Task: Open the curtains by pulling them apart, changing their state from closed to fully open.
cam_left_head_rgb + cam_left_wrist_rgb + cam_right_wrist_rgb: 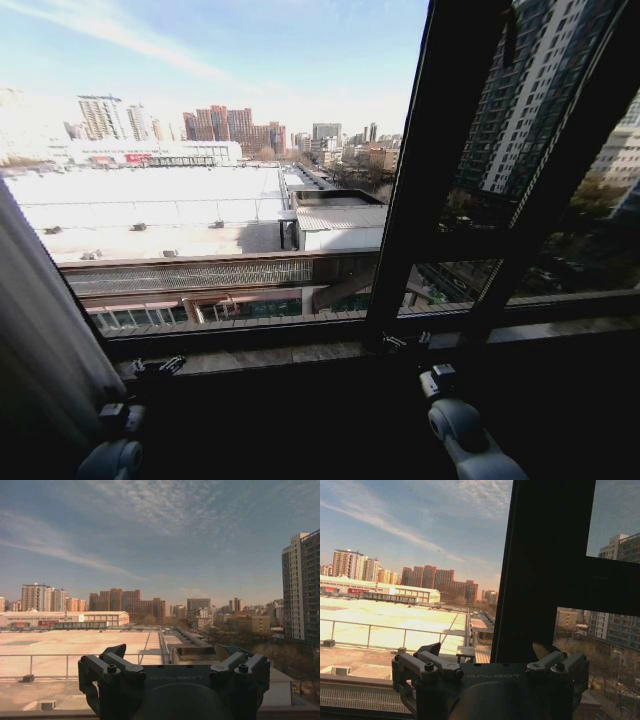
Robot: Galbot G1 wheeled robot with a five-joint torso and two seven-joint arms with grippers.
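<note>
**CURTAIN HANDLING: WINDOW UNCOVERED, TOOLS LOW AT SILL**

Location: curtain (40, 330) is bunched at approx. 8 o'clock in head view, pulled to the window's left edge beside the left arm. Glass is otherwise uncovered; no panel visible on the right side, so the task looks near complete or complete.

Handling (est.): sheer, light, soft fabric; no stiffness, will drape and slip. Grip a thick gathered fold at mid-height, not a single layer. Pull sideways only; a downward tug could strain the rail.

Tool state: left tool (160, 366) at 7 o'clock, right tool (405, 343) at 5 o'clock, both at the window sill (300, 352). Both have fingers spread, nothing held.

View differences: head view alone gives curtain and both arms. Left wrist view: left tool (174, 667) facing open skyline. Right wrist view: right tool (490, 666) facing the dark window frame bar (542, 570).
</note>
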